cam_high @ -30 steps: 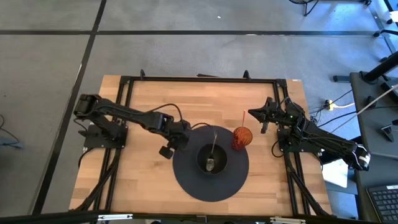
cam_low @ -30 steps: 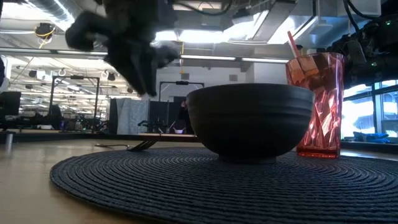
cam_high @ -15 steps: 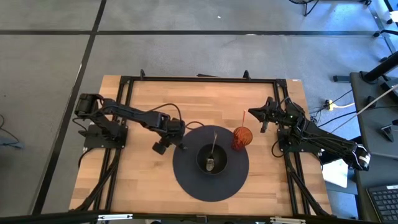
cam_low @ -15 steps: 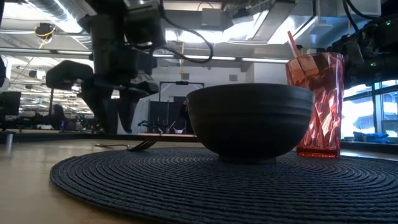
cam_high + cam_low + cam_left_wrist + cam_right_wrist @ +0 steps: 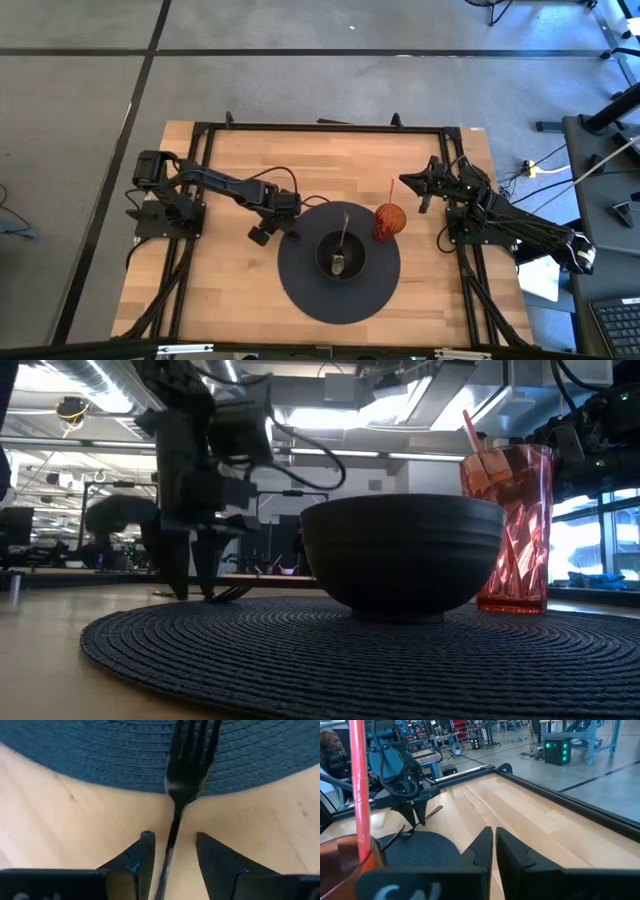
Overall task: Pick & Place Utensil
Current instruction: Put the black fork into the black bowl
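Observation:
A dark metal fork (image 5: 187,770) lies with its tines on the edge of the round blue woven mat (image 5: 300,282) and its handle (image 5: 170,850) on the wooden table. My left gripper (image 5: 175,842) is open, fingers pointing down, one on each side of the handle with a gap to both. In the low view the left gripper (image 5: 195,585) reaches almost to the table beside the fork (image 5: 232,594). My right gripper (image 5: 493,845) is shut and waits near the table's right edge (image 5: 405,182).
A black bowl (image 5: 340,256) with a spoon (image 5: 345,232) in it stands in the middle of the mat. A red tumbler (image 5: 389,221) with a red straw stands at the mat's far right. Bare wood lies left of and beyond the mat.
My left gripper has moved from beside the bowl toward the table's left and far side and come down over the fork. Its open fingers now point down, astride the handle. The fork, the bowl and the tumbler have not moved.

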Action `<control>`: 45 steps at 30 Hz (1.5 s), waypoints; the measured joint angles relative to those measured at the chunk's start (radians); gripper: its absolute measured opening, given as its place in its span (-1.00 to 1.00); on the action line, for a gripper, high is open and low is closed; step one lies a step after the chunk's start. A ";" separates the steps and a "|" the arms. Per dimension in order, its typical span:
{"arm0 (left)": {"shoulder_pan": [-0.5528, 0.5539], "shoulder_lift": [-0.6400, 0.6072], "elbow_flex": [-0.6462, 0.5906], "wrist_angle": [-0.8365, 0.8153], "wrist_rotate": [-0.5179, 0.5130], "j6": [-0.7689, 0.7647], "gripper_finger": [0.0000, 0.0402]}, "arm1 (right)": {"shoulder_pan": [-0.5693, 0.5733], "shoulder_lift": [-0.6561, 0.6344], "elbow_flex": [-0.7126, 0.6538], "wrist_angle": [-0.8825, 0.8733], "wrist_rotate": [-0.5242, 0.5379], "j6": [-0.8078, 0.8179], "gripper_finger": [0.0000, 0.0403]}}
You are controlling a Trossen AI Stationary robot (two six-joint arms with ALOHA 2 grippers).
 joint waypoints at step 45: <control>-0.265 0.090 0.509 -0.119 -0.762 0.251 -0.98 | 0.000 0.000 0.000 -0.004 -0.012 0.006 -0.88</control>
